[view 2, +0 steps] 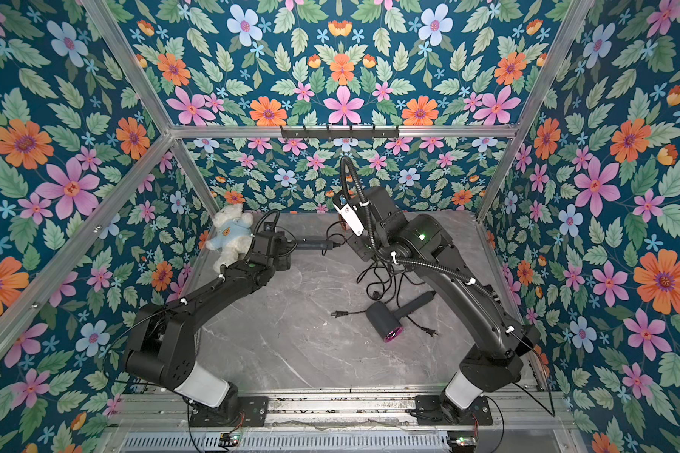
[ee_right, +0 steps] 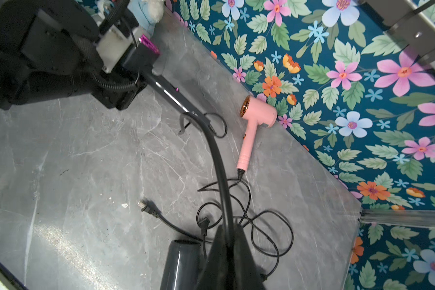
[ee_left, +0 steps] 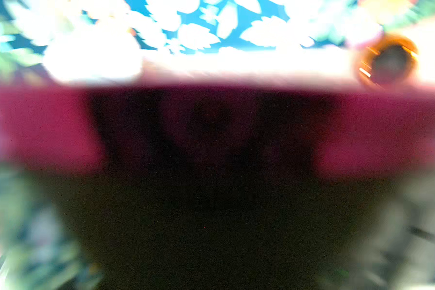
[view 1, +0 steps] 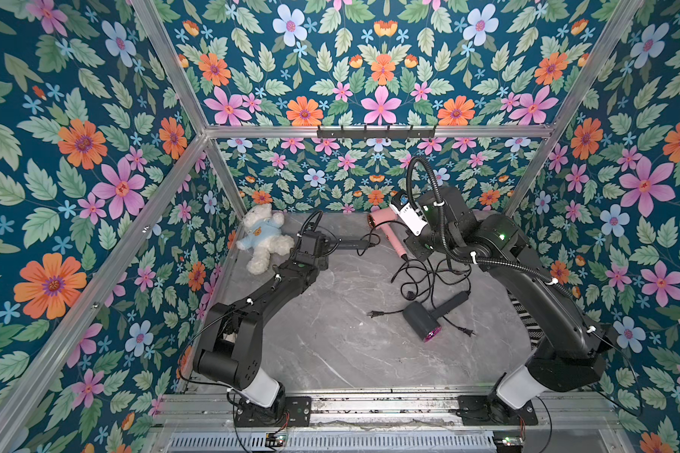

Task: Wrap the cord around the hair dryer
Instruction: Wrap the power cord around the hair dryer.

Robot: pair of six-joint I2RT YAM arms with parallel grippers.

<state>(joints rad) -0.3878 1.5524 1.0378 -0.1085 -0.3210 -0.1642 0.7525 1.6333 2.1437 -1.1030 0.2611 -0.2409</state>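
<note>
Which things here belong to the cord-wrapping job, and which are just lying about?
In the job:
- grey hair dryer, held by the left gripper
- its cord, pinched in the right gripper

Lying about:
- pink hair dryer
- other dark dryer on the tabletop
- tangled cords
- teddy bear

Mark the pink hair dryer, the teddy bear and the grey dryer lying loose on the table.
pink hair dryer (ee_right: 260, 114), right wrist view, on its head.
teddy bear (view 1: 259, 234), in a top view, on its blue sweater.
grey dryer (view 1: 420, 319), in a top view, on its barrel.
</note>
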